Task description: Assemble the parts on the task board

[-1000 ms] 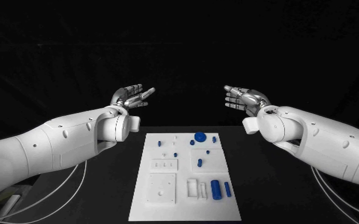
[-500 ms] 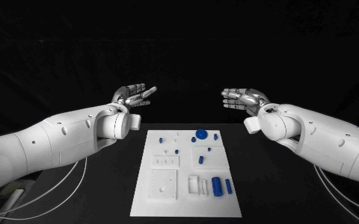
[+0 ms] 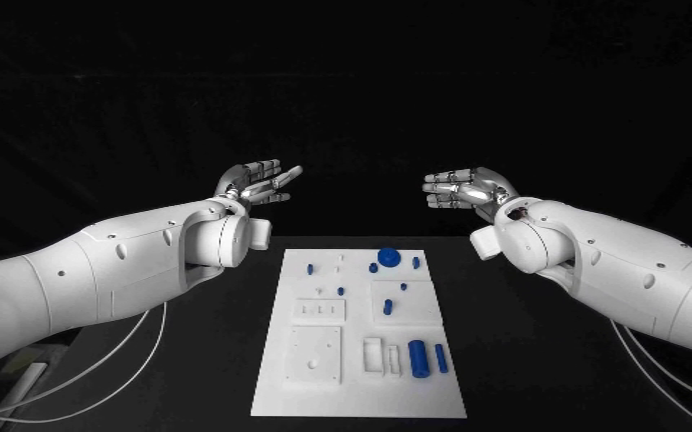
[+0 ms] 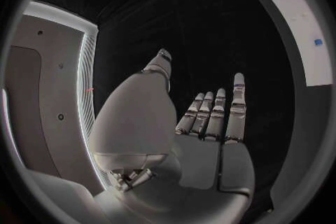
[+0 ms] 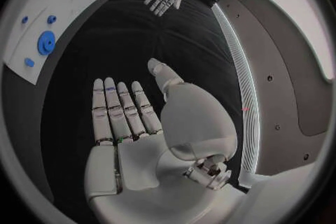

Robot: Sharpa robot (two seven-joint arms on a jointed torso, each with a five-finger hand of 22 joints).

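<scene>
Both hands raised above the far end of the desk, palms facing, holding nothing. Left hand [image 3: 260,184] fingers apart; right hand [image 3: 464,190] fingers close together, slightly curled. Task board [image 3: 325,397] lies flat on the desk, centre, nearer than both hands. Blue parts [image 3: 417,360] rest on it, untouched. Judgement: assembly not started. Next move calls for lowering one hand to a loose part.

Bkgd was plain black all round, no walls, floor or windows made out. Black tabletop [image 3: 173,372] merged w/ dark beyond its far edge. Thin pale cables [image 3: 101,382] lay on it near left & right. Light fell from the near side.
</scene>
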